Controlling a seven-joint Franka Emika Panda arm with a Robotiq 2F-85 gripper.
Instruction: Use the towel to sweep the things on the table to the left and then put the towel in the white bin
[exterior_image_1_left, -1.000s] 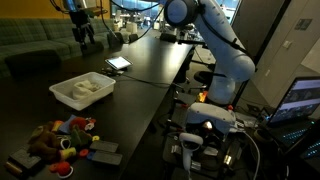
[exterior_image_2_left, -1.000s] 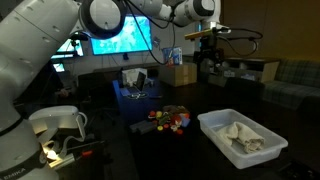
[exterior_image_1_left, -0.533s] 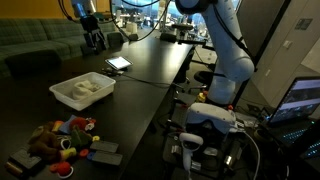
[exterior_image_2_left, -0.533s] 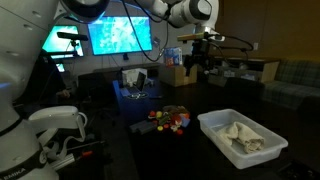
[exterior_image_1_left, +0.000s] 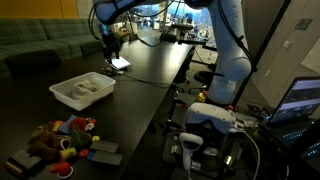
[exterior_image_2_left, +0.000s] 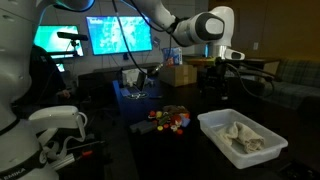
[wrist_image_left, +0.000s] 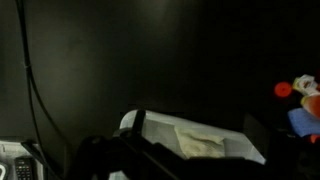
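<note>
The white bin (exterior_image_1_left: 70, 97) stands on the black table, with the pale crumpled towel (exterior_image_1_left: 88, 87) lying inside it. Both show again in an exterior view, bin (exterior_image_2_left: 262, 152) and towel (exterior_image_2_left: 240, 133), and in the wrist view, bin (wrist_image_left: 160, 134) and towel (wrist_image_left: 200, 144). A pile of colourful toys (exterior_image_1_left: 62, 137) (exterior_image_2_left: 172, 118) lies at one end of the table. My gripper (exterior_image_1_left: 112, 42) (exterior_image_2_left: 222, 78) hangs in the air above the table beyond the bin, holding nothing. In the wrist view its dark fingers (wrist_image_left: 197, 128) stand apart, framing the bin.
A phone or small tablet (exterior_image_1_left: 119, 63) lies on the table off to the side of the gripper. Dark blocks (exterior_image_1_left: 100, 152) lie beside the toys. Monitors (exterior_image_2_left: 120, 35) glow behind the table, and a sofa (exterior_image_1_left: 35, 42) stands at the far side.
The arm has swung the gripper a short way across and down towards the table. The bin, towel and toys have not moved.
</note>
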